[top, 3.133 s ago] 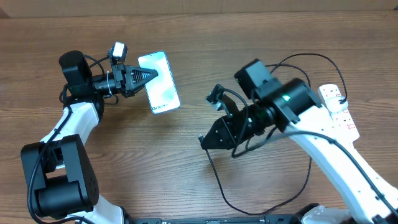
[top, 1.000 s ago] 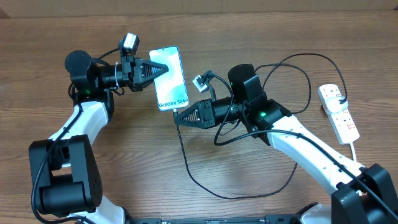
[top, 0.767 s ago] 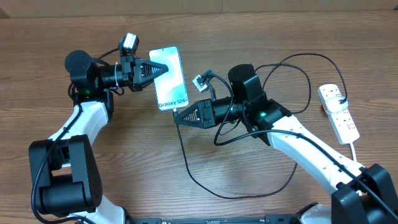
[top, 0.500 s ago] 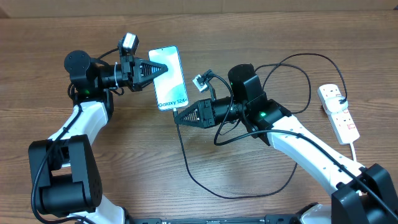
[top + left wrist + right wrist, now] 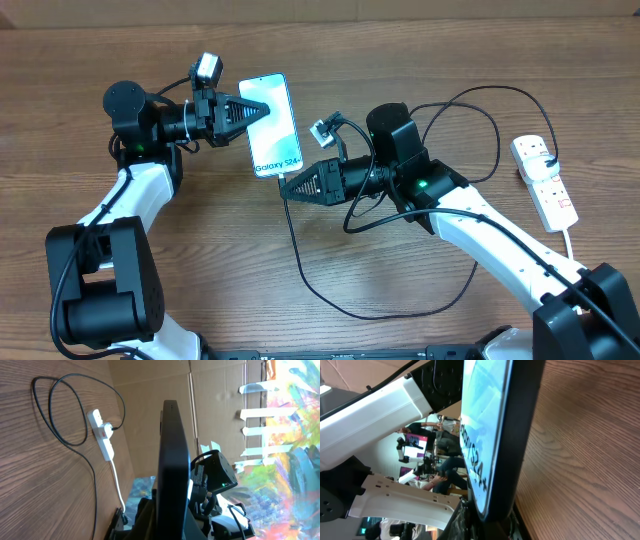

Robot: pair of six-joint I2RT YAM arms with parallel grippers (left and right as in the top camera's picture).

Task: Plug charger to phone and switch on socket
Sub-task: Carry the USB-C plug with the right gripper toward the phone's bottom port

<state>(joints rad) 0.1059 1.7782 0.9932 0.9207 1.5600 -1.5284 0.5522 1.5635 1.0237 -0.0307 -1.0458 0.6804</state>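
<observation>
The phone (image 5: 275,125), light blue screen up and its "Galaxy" end toward the right arm, is held off the table with my left gripper (image 5: 262,111) shut on its left long edge. My right gripper (image 5: 288,186) is shut on the free end of the charger (image 5: 299,262), its tip against the phone's lower end; the connector is hidden there. In the left wrist view the phone (image 5: 173,460) stands edge-on. In the right wrist view the phone (image 5: 487,430) fills the frame just ahead of my right gripper (image 5: 487,522). The socket (image 5: 544,180) lies at the far right.
The black cable loops across the table (image 5: 420,60) behind and below the right arm and runs to the socket (image 5: 102,435), whose thick white cord (image 5: 577,245) trails toward the near edge. Cardboard walls (image 5: 150,390) stand behind the table.
Nothing has moved over the last second. Three seconds ago the phone sat lower and further left, and my right gripper was away from it; since then it has come up to the phone's end.
</observation>
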